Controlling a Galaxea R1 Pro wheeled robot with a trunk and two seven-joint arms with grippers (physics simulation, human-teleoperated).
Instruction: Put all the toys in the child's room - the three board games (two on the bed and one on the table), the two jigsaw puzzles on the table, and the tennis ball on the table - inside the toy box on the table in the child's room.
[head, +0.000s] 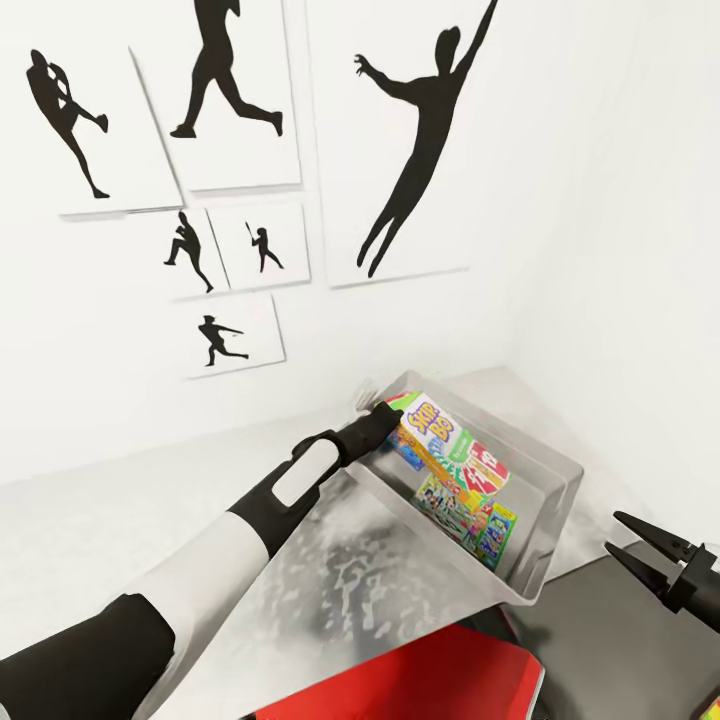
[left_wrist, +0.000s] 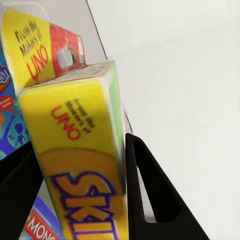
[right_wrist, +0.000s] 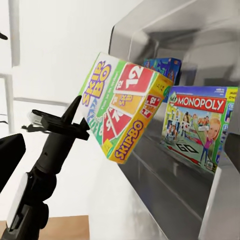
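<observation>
The room is bright and evenly lit, with no clear light source. The white wall looks almost overexposed. The desk top shows a blotchy, grainy reflection. Inside the toy box the shadows are soft. In the left wrist view, the very close game box appears slightly blurred.

Yellow-red-green Skip-Bo box, green-edged Monopoly box, grey toy box, black silhouette pictures

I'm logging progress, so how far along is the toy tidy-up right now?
Done: the Monopoly game leans inside the toy box, with a blue box behind it. In hand: the left hand holds the Skip-Bo game over the box. Left: releasing it; puzzles and ball aren't visible here.
</observation>
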